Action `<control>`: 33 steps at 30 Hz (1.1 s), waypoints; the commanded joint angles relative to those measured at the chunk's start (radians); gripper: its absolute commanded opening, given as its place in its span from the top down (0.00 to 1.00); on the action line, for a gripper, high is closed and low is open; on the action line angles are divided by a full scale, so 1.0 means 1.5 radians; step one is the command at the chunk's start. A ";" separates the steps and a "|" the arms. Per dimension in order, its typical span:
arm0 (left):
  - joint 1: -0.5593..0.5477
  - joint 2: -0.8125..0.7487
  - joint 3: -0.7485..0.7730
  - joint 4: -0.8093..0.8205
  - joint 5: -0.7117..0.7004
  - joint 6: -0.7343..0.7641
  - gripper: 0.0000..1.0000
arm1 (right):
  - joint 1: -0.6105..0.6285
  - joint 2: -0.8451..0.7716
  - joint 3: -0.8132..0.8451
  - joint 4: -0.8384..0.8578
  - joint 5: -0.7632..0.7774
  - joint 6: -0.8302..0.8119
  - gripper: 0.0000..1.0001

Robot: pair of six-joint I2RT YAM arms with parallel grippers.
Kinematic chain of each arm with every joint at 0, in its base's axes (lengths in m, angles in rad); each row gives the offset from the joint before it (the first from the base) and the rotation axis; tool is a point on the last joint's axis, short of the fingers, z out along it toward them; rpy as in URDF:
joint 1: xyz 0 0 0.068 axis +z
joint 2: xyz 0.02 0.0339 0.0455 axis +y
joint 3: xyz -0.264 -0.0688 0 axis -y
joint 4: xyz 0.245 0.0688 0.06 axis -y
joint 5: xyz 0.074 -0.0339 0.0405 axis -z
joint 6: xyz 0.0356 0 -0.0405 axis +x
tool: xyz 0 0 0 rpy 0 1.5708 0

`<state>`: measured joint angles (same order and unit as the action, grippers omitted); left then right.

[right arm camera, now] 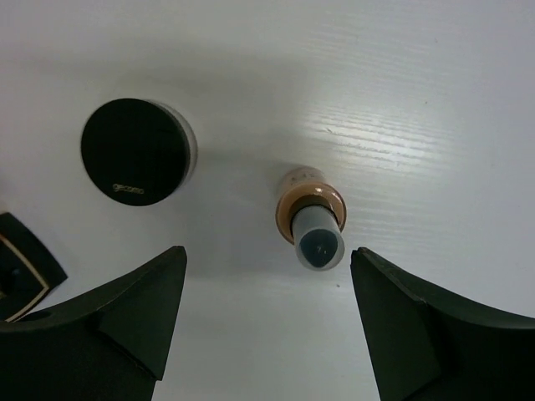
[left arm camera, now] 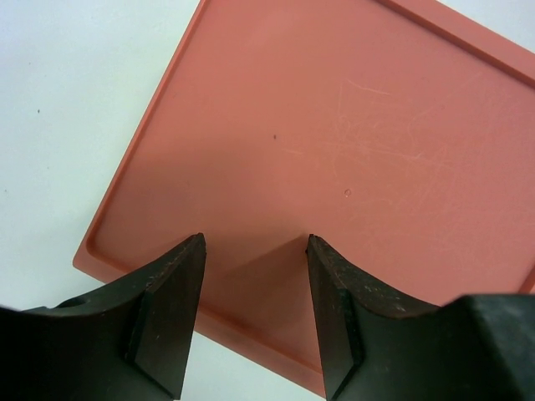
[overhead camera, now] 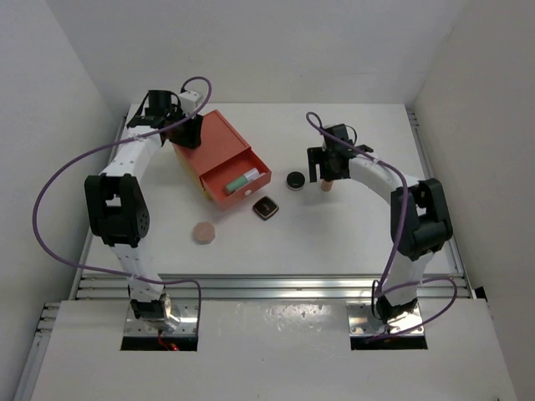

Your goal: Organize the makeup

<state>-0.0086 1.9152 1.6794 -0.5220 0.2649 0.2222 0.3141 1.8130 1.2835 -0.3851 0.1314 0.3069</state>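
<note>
The tan dark-capped bottle [right arm camera: 311,217] stands upright on the table, just below my open right gripper [right arm camera: 267,255], nearer its right finger; it also shows in the top view [overhead camera: 327,187]. The black round compact [overhead camera: 295,180] lies left of it, also in the right wrist view [right arm camera: 136,152]. The black square compact with gold mark [overhead camera: 267,207] lies in front of the drawer, and its corner shows in the right wrist view [right arm camera: 21,267]. The pink round disc [overhead camera: 204,233] sits nearer the front. The green cylindrical bottle [overhead camera: 244,179] lies in the open drawer. My left gripper [left arm camera: 255,242] is open and empty.
The orange-red drawer box [overhead camera: 213,142] stands at the back left with its drawer [overhead camera: 241,194] pulled out toward the middle. My left gripper [overhead camera: 188,134] hovers over the box's flat top [left arm camera: 334,125] near its corner. White walls enclose the table on three sides.
</note>
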 commanded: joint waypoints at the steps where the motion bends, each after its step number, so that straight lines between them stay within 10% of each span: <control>1: 0.009 0.017 -0.039 -0.047 0.015 -0.015 0.43 | -0.010 0.024 0.034 0.012 0.017 0.021 0.20; 11: 0.015 0.017 -0.045 -0.041 0.027 -0.015 0.43 | -0.006 0.093 0.040 0.030 0.061 0.013 0.24; 21: 0.015 0.017 -0.045 -0.041 0.027 -0.015 0.43 | -0.009 0.120 0.044 0.053 0.077 -0.013 0.52; 29: 0.015 0.017 -0.051 -0.041 0.033 -0.015 0.43 | -0.011 0.109 0.044 0.055 0.086 -0.036 0.97; 33: 0.015 0.017 -0.051 -0.041 0.033 -0.015 0.43 | -0.009 0.059 0.050 0.049 0.082 -0.044 0.99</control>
<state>0.0021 1.9106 1.6520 -0.4690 0.3073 0.2192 0.3023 1.9945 1.3128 -0.3275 0.2356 0.2611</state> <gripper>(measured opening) 0.573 0.412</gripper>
